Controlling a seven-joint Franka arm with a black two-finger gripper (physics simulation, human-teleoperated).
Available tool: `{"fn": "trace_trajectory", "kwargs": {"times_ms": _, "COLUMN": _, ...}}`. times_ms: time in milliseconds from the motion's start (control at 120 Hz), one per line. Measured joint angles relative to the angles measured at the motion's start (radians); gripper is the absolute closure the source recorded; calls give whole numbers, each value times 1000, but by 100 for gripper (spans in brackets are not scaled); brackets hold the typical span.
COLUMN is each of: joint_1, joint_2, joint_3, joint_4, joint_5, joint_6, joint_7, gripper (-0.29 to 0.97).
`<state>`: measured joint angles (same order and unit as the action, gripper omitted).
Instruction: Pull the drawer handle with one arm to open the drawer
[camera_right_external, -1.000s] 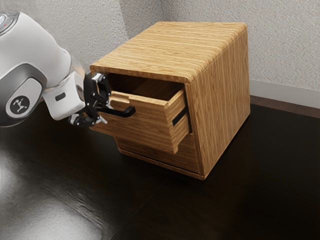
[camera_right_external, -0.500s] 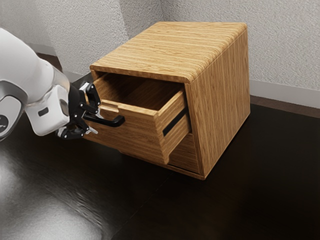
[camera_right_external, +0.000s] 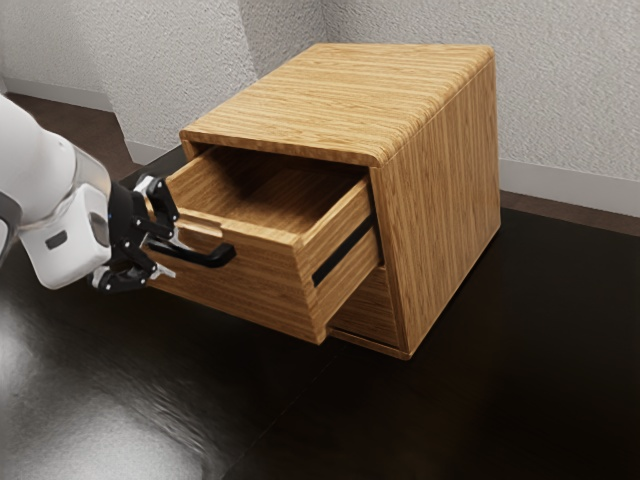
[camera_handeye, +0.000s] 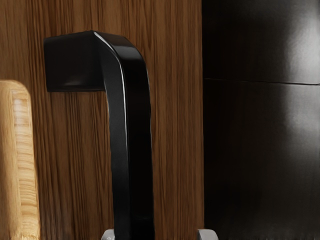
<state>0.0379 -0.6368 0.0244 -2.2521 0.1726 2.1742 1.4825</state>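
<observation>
Drawer (camera_right_external: 255, 285) slid further from cabinet (camera_right_external: 430, 200) over 1 s; gripper (camera_right_external: 158, 246) open around handle (camera_right_external: 207, 257); opening judged mostly done, little pull remaining.

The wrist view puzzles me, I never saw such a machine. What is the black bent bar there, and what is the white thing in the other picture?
The white thing is a robot arm with a black two-finger pincer at its end. The exterior view is taken from a camera beside it; the wrist view comes from a camera on the arm's hand. The black bent bar is the drawer handle, seen very close. The pincer is open around it. The top drawer of a wooden cabinet stands partly open. The cabinet rests on a dark glossy table.
</observation>
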Motion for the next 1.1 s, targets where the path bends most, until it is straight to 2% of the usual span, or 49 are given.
{"fn": "trace_trajectory", "kwargs": {"times_ms": 217, "joint_1": -8, "joint_2": -30, "joint_3": 6, "joint_4": -29, "joint_5": 1, "joint_6": -1, "joint_7": -2, "gripper": 57}}
{"fn": "trace_trajectory", "kwargs": {"times_ms": 283, "joint_1": -20, "joint_2": -65, "joint_3": 6, "joint_4": -46, "joint_5": 0, "joint_6": -2, "joint_7": -3, "gripper": 61}}
{"fn": "trace_trajectory", "kwargs": {"times_ms": 400, "joint_1": -31, "joint_2": -115, "joint_3": 6, "joint_4": -56, "joint_5": 1, "joint_6": -8, "joint_7": -4, "gripper": 58}}
{"fn": "trace_trajectory", "kwargs": {"times_ms": 483, "joint_1": -31, "joint_2": -196, "joint_3": 6, "joint_4": -47, "joint_5": 0, "joint_6": -12, "joint_7": -5, "gripper": 56}}
{"fn": "trace_trajectory", "kwargs": {"times_ms": 542, "joint_1": -31, "joint_2": -225, "joint_3": 3, "joint_4": -17, "joint_5": 0, "joint_6": -22, "joint_7": -8, "gripper": 51}}
{"fn": "trace_trajectory", "kwargs": {"times_ms": 617, "joint_1": -31, "joint_2": -221, "joint_3": -24, "joint_4": 74, "joint_5": -26, "joint_6": -60, "joint_7": -30, "gripper": 37}}
{"fn": "trace_trajectory", "kwargs": {"times_ms": 742, "joint_1": -23, "joint_2": -77, "joint_3": -198, "joint_4": 399, "joint_5": -59, "joint_6": -227, "joint_7": -169, "gripper": 21}}
{"fn": "trace_trajectory", "kwargs": {"times_ms": 833, "joint_1": -24, "joint_2": 172, "joint_3": -350, "joint_4": 706, "joint_5": -73, "joint_6": -442, "joint_7": -367, "gripper": 14}}
{"fn": "trace_trajectory", "kwargs": {"times_ms": 908, "joint_1": -46, "joint_2": 288, "joint_3": -408, "joint_4": 800, "joint_5": -96, "joint_6": -596, "joint_7": -556, "gripper": 10}}
{"fn": "trace_trajectory", "kwargs": {"times_ms": 992, "joint_1": -93, "joint_2": 362, "joint_3": -393, "joint_4": 825, "joint_5": -109, "joint_6": -723, "joint_7": -756, "gripper": 8}}
{"fn": "trace_trajectory", "kwargs": {"times_ms": 1100, "joint_1": -91, "joint_2": 440, "joint_3": -184, "joint_4": 832, "joint_5": -131, "joint_6": -828, "joint_7": -977, "gripper": 5}}
